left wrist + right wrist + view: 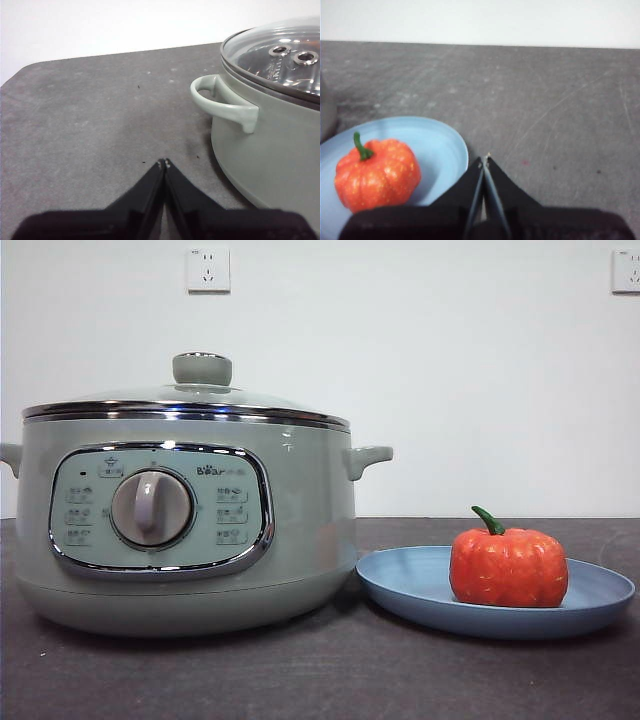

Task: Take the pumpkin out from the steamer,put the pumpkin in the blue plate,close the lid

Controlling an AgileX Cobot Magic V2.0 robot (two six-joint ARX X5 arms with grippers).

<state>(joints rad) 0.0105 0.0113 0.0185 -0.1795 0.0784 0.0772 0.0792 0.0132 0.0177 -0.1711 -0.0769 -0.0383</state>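
Front view, steamer (190, 530): toward the bench's (320, 680) left side, control panel facing the camera.
Front view, lid (190, 400): seated level on the steamer's rim, knob on top, no gap visible.
Front view, pumpkin (508, 566): upright in the blue plate (410, 585), right of the plate's middle, green stem up.
Front view, plate position: on the bench just beside the steamer's right flank; touching or narrowly apart, cannot tell.
Front view, arms: neither visible.
Left wrist view, left pincer (164, 162): tips pressed together, holding nothing, low over bare bench beside the steamer's side handle (222, 102).
Left wrist view, lid (280, 55): glass dome closed on the pot; holed metal tray visible beneath, no pumpkin inside.
Left wrist view, room: wide bare bench out to a rounded corner on the side away from the steamer; pot wall close on the other side.
Right wrist view, right pincer (484, 160): tips together, empty, just beside the blue plate's (445, 145) rim.
Right wrist view, pumpkin (376, 175): resting in the plate, free of the pincer.
Right wrist view, room: open scratched bench on the side away from the plate, through to the far edge.
Progress, judged: pumpkin out, plated, lid shut; all three steps look done, nothing apparent left but keeping clear.
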